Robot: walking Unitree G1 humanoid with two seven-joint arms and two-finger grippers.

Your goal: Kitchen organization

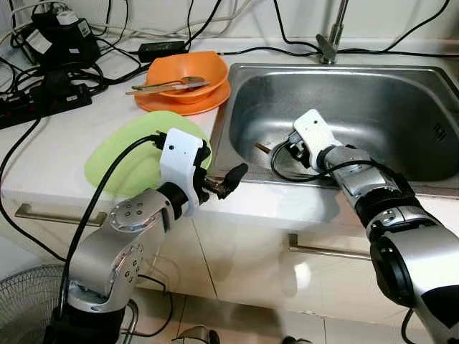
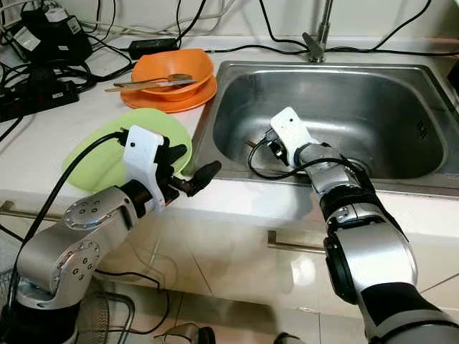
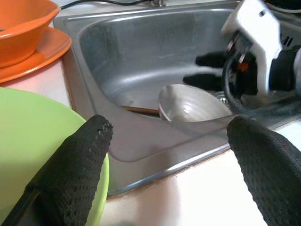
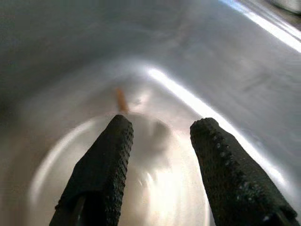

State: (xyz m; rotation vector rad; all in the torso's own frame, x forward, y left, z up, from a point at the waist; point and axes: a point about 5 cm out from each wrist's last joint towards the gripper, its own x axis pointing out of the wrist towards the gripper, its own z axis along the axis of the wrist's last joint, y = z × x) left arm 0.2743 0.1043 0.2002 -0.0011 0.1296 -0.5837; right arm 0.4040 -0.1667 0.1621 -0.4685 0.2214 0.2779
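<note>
Down in the stainless steel sink (image 1: 401,107), near its front left corner, sat the pale round bowl (image 3: 190,104), with a thin brown stick (image 3: 138,109) lying off its left side. The right gripper (image 4: 162,155) hung just above the bowl's inside, fingers moderately parted and empty. To lift it well, I'd judge one finger should drop inside the rim and the other outside, then close on the wall; a smooth bowl could slip, and the stick might drag along. The sink's front wall stood close behind the wrist, leaving little room. The left gripper (image 1: 224,180) waited over the worktop's front edge, spread wide and empty, beside the flat lime green plate (image 1: 129,161). Further back, an orange bowl (image 1: 188,75) holding metal cutlery (image 1: 168,85) sat on an orange plate (image 1: 154,104), with black cables (image 1: 43,100) at the worktop's left end.
</note>
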